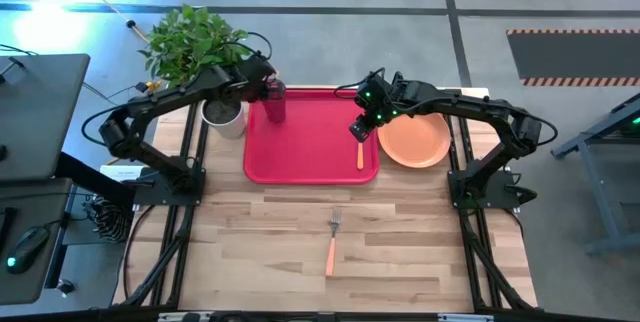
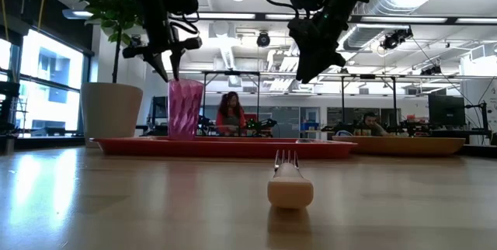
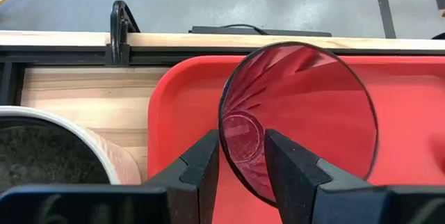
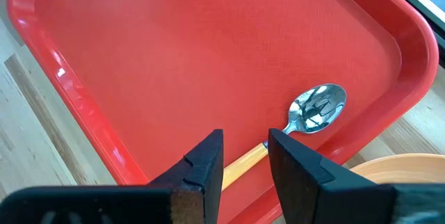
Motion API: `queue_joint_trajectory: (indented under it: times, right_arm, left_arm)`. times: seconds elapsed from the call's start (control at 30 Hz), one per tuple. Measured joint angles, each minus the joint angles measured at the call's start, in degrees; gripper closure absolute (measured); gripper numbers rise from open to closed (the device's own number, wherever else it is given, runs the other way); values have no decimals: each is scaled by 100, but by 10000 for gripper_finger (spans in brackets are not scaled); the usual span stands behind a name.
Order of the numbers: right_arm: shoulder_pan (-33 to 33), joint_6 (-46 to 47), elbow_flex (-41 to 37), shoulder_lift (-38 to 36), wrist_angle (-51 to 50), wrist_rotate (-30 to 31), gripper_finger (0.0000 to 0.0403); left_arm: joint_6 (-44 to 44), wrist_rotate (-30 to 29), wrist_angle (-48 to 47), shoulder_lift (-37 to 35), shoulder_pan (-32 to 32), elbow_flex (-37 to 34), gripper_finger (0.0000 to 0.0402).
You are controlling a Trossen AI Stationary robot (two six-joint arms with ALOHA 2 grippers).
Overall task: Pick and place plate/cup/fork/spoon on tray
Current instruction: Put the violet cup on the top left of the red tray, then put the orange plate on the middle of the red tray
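The red tray [image 1: 310, 157] lies at the table's far middle. The dark red cup [image 1: 273, 102] stands upright on its bottom in the tray's far left corner. My left gripper [image 3: 242, 140] is open a little above the cup's rim [image 3: 224, 113], one finger over the inside and one over the outside. The spoon [image 4: 318, 108] lies flat along the tray's right side. My right gripper [image 4: 245, 137] is open, well above the spoon's handle [image 4: 243, 161]. The orange plate [image 1: 413, 139] lies on the table right of the tray. The fork [image 1: 332, 240] lies on the table nearer the front.
A white pot [image 1: 222, 117] with a green plant stands on the table close to the tray's left edge and the cup. Bare wood lies between the tray and the fork and on both sides of the fork. People sit beyond the table in the low view.
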Motion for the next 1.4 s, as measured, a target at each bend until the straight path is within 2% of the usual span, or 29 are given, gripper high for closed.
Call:
queue_joint_trajectory:
  times: [0.6,0.73,0.83,1.17,1.4]
  right_arm:
    - [1,60,0,0,1,-2,298]
    - [0,192,0,0,2,-2,298]
    - [1,206,0,0,1,-2,298]
    - [1,216,0,0,0,-2,298]
    - [4,765,0,0,-415,3,298]
  left_arm:
    - [161,-158,40,-489,-179,0,298]
    - [320,111,305,-489,-291,0,298]
    - [350,314,499,-489,-422,2,298]
    - [501,339,744,-489,-1023,2,298]
    - [821,558,749,-536,-1647,4,298]
